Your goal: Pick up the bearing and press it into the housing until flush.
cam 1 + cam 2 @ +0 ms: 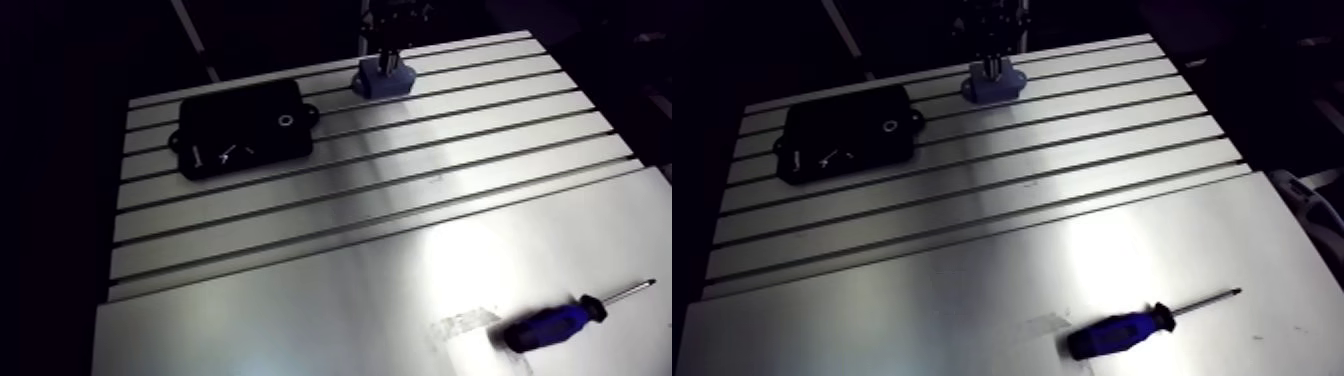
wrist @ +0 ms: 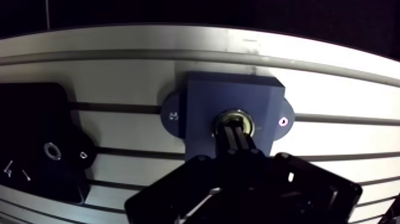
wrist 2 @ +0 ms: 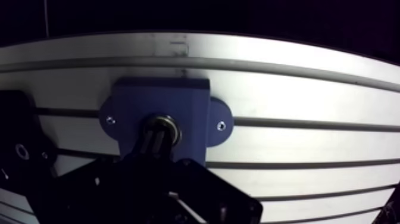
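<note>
The blue housing (image 2: 235, 98) stands on the slotted table (image 1: 400, 190) near its far edge, with a mounting ear on each side. A metal bearing (image 2: 253, 126) sits in the housing's round bore, its rim showing around my fingertips. My gripper (image 2: 236, 127) comes straight down over the bore, fingers together, and the tips rest on the bearing's middle. In the arm view the gripper (image 1: 388, 60) stands directly on top of the housing (image 1: 384, 84). How deep the bearing sits in the bore is hidden by the fingers.
A black plate (image 1: 243, 127) lies to the left of the housing, with a small ring (image 1: 286, 122) and some loose screws (image 1: 235, 153) on it. A blue-handled screwdriver (image 1: 560, 322) lies on the smooth sheet at the near right.
</note>
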Robot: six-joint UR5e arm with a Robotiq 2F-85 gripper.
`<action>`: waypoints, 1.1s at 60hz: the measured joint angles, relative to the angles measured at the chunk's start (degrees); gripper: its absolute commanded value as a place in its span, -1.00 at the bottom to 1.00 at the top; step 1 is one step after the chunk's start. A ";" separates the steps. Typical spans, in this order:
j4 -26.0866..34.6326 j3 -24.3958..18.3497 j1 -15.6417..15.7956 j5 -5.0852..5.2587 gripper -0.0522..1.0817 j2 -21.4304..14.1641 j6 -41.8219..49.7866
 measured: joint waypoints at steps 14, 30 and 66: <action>-0.04 0.14 0.10 -0.06 0.98 -0.02 0.01; -0.09 0.26 0.15 -0.13 0.98 -0.14 0.02; 0.08 -0.14 0.13 0.05 0.98 -1.50 -0.11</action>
